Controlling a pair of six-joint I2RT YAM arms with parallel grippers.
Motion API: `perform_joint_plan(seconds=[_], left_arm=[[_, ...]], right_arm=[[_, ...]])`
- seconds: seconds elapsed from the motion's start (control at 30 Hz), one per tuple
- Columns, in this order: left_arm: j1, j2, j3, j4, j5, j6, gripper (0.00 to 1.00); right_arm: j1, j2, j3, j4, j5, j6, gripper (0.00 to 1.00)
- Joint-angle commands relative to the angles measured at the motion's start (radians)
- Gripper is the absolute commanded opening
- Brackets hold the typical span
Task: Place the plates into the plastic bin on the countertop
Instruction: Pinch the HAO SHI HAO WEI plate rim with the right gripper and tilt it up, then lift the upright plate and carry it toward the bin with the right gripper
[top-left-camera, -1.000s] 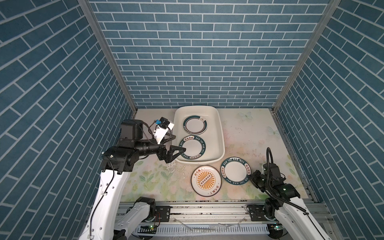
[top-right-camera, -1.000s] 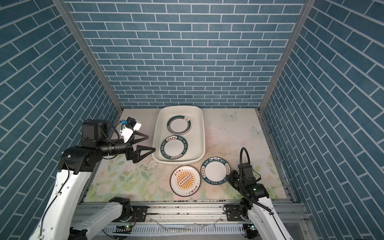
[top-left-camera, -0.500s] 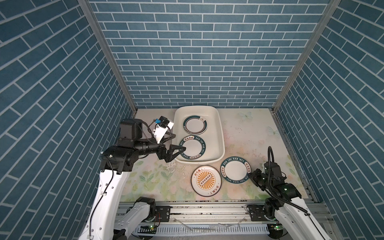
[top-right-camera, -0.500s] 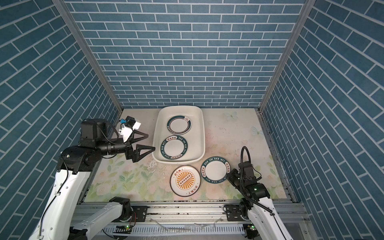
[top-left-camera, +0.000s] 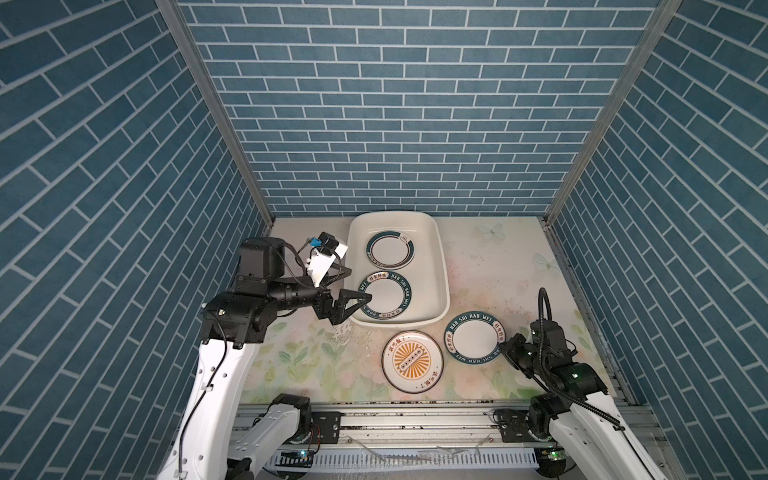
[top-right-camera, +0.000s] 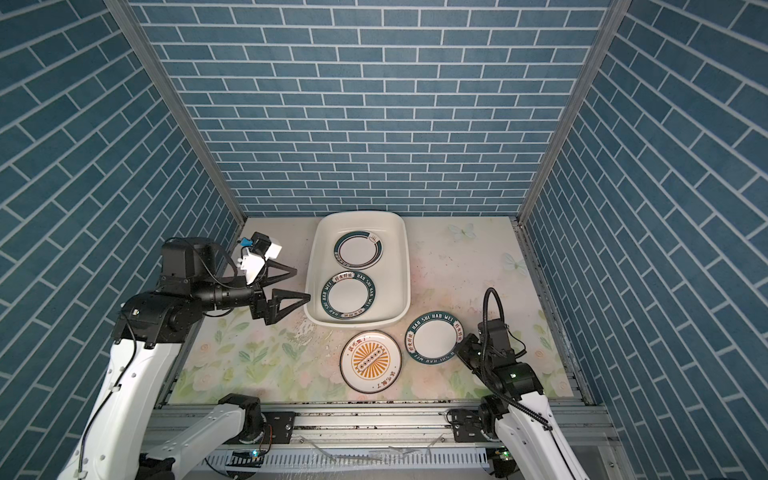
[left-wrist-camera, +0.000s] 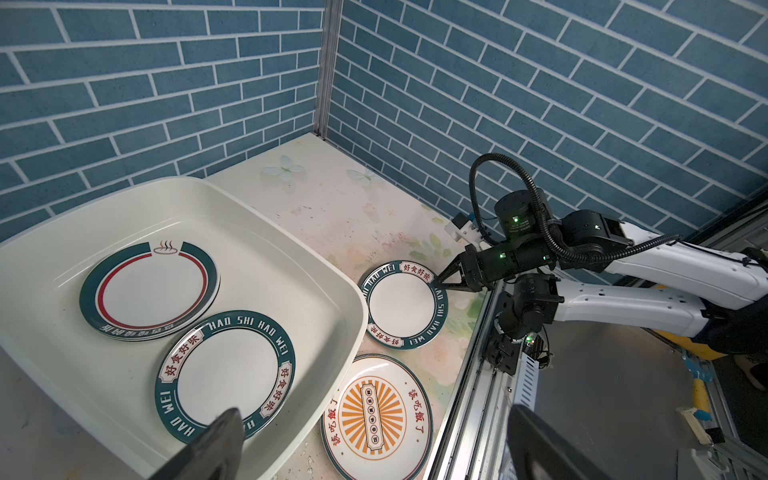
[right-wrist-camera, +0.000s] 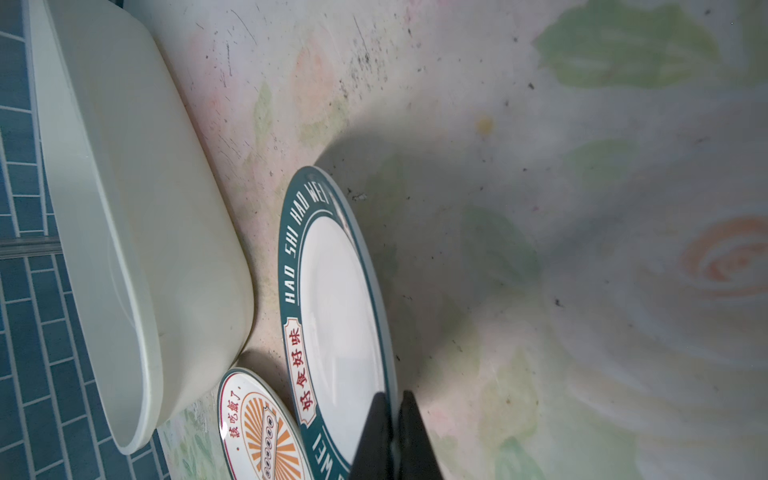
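Right gripper (right-wrist-camera: 392, 401) pinches the teal-rimmed plate (right-wrist-camera: 336, 299) at its edge — sunburst plate (right-wrist-camera: 262, 430) and plastic bin (right-wrist-camera: 145, 228) beside.

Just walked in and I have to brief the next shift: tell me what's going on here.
The right gripper is shut on the rim of a teal-rimmed plate on the countertop, just outside the plastic bin. The left gripper hangs open by the bin's left side, holding nothing. A steam-emblem plate and a lettered plate lie in the bin. An orange sunburst plate also waits on the countertop.
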Motion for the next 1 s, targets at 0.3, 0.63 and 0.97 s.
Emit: perform_joint_plan(seconds=[0.3,0.63,0.97], left_arm=[[-0.006,-0.002,0.030,0.003,0.010,-0.003,1.00],[-0.005,-0.001,0.033,0.005,0.006,-0.001,0.99],[-0.005,-0.002,0.033,0.000,0.001,0.004,1.00]], right_arm=[[-0.003,0.056,0.178,-0.071,0.072,-0.064,0.00],[-0.007,0.089,0.312,-0.191,0.144,-0.160,0.00],[-0.006,0.141,0.440,-0.239,0.173,-0.230,0.00]])
